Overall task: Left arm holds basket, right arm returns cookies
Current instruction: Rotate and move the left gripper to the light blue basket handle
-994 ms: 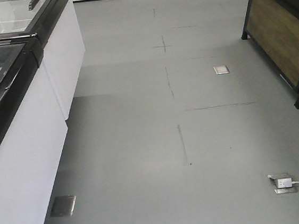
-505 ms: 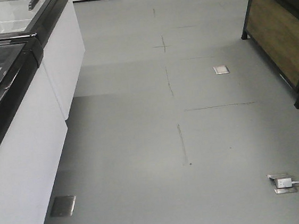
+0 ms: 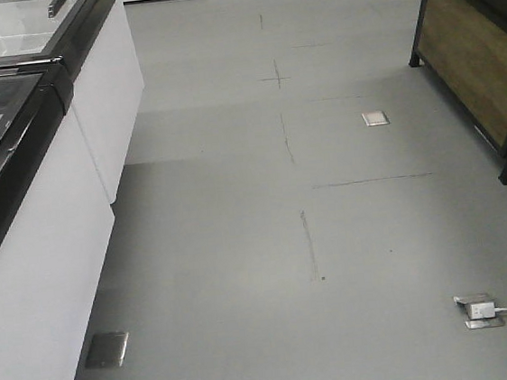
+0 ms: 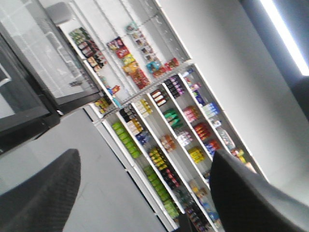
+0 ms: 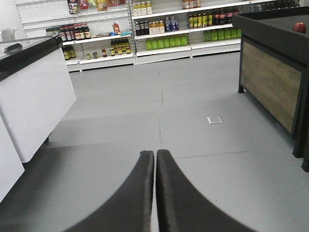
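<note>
The basket and the cookies are out of view in all frames. My left gripper (image 4: 145, 157) is open, its two black fingers (image 4: 43, 193) wide apart with nothing between them; it points at distant shop shelves. My right gripper (image 5: 155, 153) is shut, its black fingers (image 5: 137, 193) pressed together with nothing held, low over the grey floor. Neither arm shows in the front view.
A white chest freezer (image 3: 30, 222) with a black-framed glass lid runs along the left. A dark stand with wooden panels (image 3: 475, 58) is at the right. Floor sockets (image 3: 477, 310) lie in the grey aisle, one with a white cable. Stocked shelves (image 5: 164, 29) line the far wall.
</note>
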Available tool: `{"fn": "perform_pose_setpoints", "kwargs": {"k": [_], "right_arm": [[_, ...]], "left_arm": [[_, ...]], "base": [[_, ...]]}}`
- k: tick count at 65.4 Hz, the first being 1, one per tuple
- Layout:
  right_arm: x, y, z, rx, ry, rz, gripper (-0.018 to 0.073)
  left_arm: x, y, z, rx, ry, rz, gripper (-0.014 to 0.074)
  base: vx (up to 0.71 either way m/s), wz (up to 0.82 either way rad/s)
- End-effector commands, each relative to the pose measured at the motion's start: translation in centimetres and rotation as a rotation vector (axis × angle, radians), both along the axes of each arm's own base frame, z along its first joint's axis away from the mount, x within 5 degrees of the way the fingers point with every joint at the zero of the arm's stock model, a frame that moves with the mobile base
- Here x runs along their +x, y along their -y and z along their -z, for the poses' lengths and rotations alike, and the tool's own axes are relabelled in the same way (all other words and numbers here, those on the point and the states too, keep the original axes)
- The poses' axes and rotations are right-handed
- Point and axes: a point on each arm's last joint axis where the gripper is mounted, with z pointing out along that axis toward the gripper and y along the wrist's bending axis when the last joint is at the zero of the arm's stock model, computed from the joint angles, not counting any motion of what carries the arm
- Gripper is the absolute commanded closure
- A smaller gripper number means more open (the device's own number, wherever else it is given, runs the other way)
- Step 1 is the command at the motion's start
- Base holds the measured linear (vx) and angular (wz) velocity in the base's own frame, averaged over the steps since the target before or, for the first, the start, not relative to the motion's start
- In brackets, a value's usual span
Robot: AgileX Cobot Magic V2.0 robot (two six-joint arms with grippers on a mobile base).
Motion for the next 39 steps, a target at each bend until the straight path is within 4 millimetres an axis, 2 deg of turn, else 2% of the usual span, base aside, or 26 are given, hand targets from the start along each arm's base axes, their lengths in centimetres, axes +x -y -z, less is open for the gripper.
{"fn": "perform_pose_setpoints", "kwargs": {"k": [1, 15, 30, 39], "right_arm": [[0.0, 0.1, -0.7, -0.017, 0.086, 0.011, 0.0567], [0.0, 0.1, -0.7, -0.017, 0.086, 0.011, 0.0567], [0.0, 0.1, -0.7, -0.017, 0.086, 0.011, 0.0567], [0.0, 0.1, -0.7, -0.017, 0.086, 0.011, 0.0567]], "left_arm": [[-0.4, -1.5, -1.7, 0.014, 0.059, -0.082, 0.0083], [-1.1, -5.2, -1.1, -0.008, 0.045, -0.267, 0.0083], [1.1, -7.0, 0.0, -0.048, 0.028, -0.317, 0.0083], [2.1, -8.3, -0.2, -0.052, 0.015, -0.347, 0.0083]], "base": [[0.00, 0.00], [0.00, 0.00], [0.00, 0.00], [0.00, 0.00]]}}
